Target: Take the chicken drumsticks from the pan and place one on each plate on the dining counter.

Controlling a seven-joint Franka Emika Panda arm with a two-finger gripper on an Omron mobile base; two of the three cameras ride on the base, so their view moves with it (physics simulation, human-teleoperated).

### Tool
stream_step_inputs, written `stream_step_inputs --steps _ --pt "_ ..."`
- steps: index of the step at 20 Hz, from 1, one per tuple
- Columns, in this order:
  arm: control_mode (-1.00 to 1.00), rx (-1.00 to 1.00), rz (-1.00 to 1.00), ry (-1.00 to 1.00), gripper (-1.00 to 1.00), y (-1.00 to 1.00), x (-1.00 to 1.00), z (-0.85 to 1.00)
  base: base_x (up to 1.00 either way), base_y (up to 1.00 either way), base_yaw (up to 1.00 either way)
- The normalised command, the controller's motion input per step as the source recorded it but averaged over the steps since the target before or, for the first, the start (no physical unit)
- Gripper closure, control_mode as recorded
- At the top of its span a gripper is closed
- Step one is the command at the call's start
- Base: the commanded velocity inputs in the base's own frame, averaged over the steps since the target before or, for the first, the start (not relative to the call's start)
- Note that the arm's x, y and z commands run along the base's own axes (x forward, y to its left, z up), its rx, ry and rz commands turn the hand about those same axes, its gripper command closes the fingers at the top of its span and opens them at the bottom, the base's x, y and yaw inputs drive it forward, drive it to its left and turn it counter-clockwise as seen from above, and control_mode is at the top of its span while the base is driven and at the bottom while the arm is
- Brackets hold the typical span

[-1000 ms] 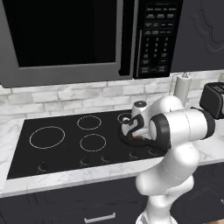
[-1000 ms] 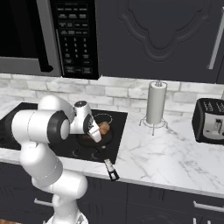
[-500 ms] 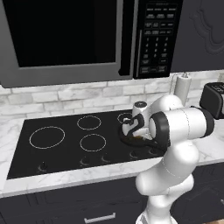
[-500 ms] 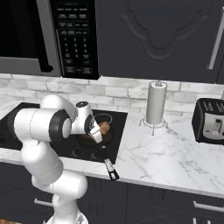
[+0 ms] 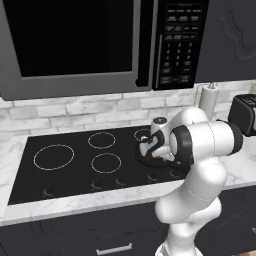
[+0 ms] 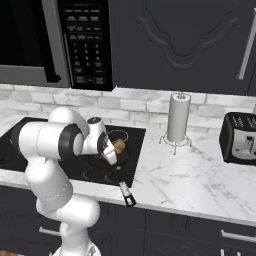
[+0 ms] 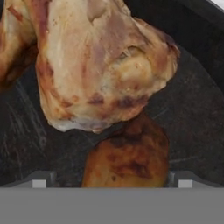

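Right, my gripper [image 6: 111, 156] is down low over the pan [image 6: 121, 159], at centre-left of the right base view, and its jaws are spread wide with nothing clamped between them. Through the hand view, two finger tips [image 7: 40, 180] poke up at the bottom corners, one on each side of a dark golden drumstick [image 7: 129, 157] that sits between them; I cannot tell if either tip touches it. Above that, a bigger, paler drumstick [image 7: 100, 61] takes up the upper middle of the frame, lying on the pan's black floor [image 7: 192, 118]. From the left base view, the pan [image 5: 145, 159] sits on the right part of the black cooktop [image 5: 75, 160], partly behind my arm. Pan handle [image 6: 124, 189] runs toward the bottom of the right base view, over the cooktop's front edge. Paper towel roll [image 6: 178, 118] and toaster [image 6: 241, 138] stand off to the right on the marble.
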Motion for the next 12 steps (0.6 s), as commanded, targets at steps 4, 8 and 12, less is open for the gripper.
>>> stream_step_inputs --steps 4,8,12 --pt "-1.00 0.00 0.00 0.00 1.00 0.00 0.00 -0.05 0.00 0.00 0.00" --pt "-1.00 0.00 0.00 0.00 1.00 -0.05 -0.10 0.00 0.00 0.00 0.00" --pt "-1.00 0.02 0.00 -0.02 1.00 -0.03 -0.28 0.17 0.00 0.00 0.00"
